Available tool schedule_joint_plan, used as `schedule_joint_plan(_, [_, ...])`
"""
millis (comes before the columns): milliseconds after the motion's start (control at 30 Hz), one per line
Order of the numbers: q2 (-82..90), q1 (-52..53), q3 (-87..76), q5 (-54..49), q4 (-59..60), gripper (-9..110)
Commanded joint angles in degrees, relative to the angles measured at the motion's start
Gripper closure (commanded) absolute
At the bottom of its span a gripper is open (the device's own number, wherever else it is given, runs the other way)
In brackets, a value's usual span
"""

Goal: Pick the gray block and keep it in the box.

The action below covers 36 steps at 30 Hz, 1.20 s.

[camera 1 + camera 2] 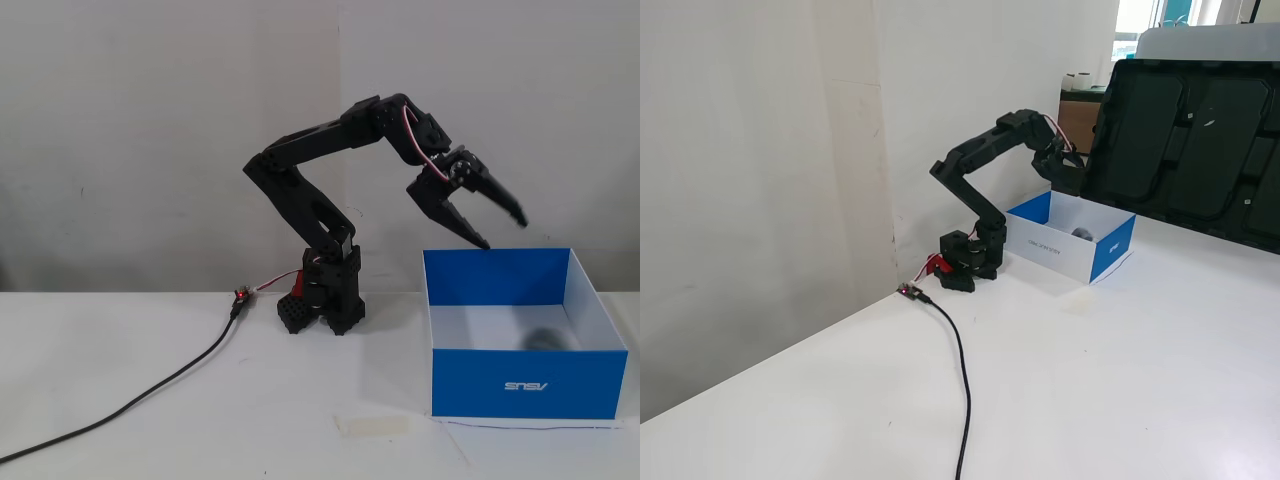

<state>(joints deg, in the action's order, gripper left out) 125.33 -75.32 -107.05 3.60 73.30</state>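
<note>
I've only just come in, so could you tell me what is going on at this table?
A small black arm stands on a white table beside a blue box. Its hand hangs open and empty above the box's back wall. A dark gray shape, probably the block, is still moving inside the box, also visible in the other fixed view. So the block seems to be in the box, with nothing held at this moment.
</note>
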Motion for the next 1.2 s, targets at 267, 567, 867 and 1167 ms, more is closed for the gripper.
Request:
schedule_joint_plan(267, [1.93,19.16,1.76,-7.56,2.55,101])
schedule_joint_plan(567, [1.76,43.95,1.67,-8.53,3.43,101])
schedule_joint_plan(867, [6.5,65.74,-4.39,-7.73,-0.44,101])
schedule_joint_plan(1167, [18.98,77.52,-23.82,-6.94,-11.25,101])
